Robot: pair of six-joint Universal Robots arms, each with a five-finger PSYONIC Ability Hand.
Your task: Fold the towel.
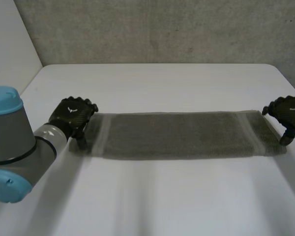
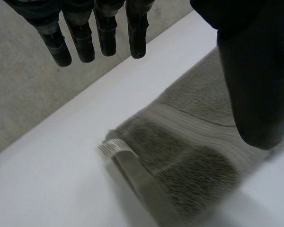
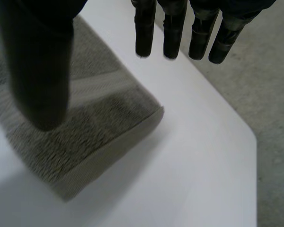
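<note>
Across the middle of the white table (image 1: 162, 83) lies a grey-green terry towel (image 1: 182, 135), folded into a long flat strip. The robot's left hand (image 1: 73, 115) sits at its left end and the right hand (image 1: 287, 114) at its right end. On the left hand, the straight fingers (image 2: 104, 33) hang well apart from the thumb (image 2: 255, 85). The towel end with its small white label (image 2: 112, 147) lies ungripped below them. The right hand's fingers (image 3: 173, 28) are likewise straight and spread wide from its thumb (image 3: 38, 71) above the towel's other end, clasping nothing.
</note>
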